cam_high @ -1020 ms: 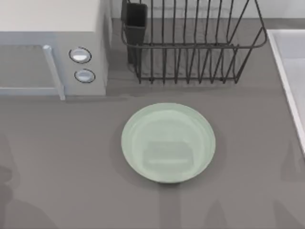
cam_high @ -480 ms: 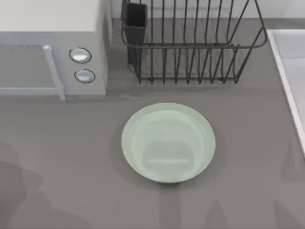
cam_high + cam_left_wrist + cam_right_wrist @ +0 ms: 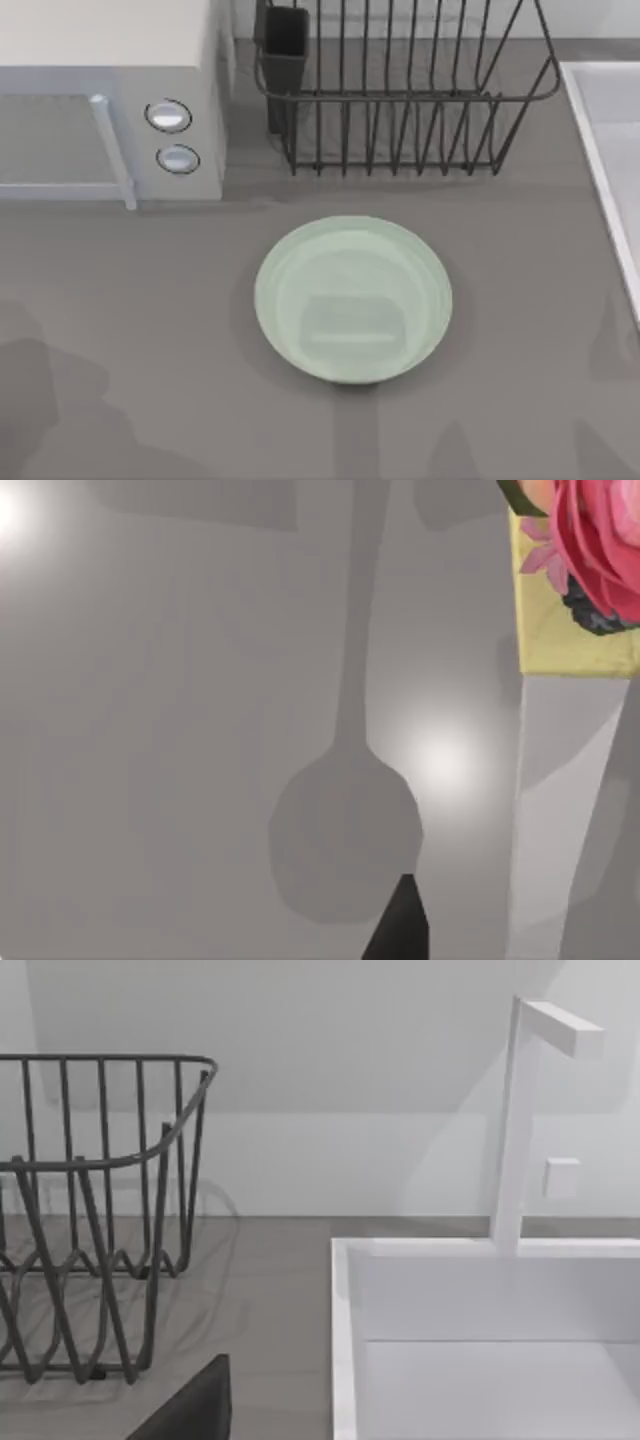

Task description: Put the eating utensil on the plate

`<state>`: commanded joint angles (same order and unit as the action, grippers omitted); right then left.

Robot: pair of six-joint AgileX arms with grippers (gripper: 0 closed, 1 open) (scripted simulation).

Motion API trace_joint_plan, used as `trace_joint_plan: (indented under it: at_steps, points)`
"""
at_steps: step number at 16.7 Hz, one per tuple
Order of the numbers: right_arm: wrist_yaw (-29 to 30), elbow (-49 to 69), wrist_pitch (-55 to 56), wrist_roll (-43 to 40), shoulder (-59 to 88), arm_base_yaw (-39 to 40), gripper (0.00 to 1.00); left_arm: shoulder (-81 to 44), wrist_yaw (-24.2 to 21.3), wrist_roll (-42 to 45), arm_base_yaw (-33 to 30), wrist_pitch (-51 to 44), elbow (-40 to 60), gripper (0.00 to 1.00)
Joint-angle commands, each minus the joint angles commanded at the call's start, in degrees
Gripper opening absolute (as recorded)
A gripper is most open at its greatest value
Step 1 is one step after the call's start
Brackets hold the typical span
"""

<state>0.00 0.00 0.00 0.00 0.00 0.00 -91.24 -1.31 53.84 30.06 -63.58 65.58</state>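
plate (image 3: pixel 352 300) bare, mid-table | spoon unsighted; judged light, stiff, slick, so take it mid-handle | left gripper (image 3: pixel 398 925) and right gripper (image 3: pixel 190 1410): spread cannot be told

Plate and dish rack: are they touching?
Apart. The top view shows a bare strip of grey table between the plate and the rack.

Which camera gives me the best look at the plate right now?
The top view: the plate lies whole and bare at the table's middle, in front of the dish rack. The left wrist view looks down on grey tabletop; the right wrist view faces the rack and sink.
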Motion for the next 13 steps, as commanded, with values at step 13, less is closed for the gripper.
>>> trace_joint_plan:
  at_steps: [13]
  points:
    - [0.00,0.00,0.00,0.00,0.00,0.00,1.00,-26.96,-0.67,-9.04,-53.90,-12.12,29.21,0.00]
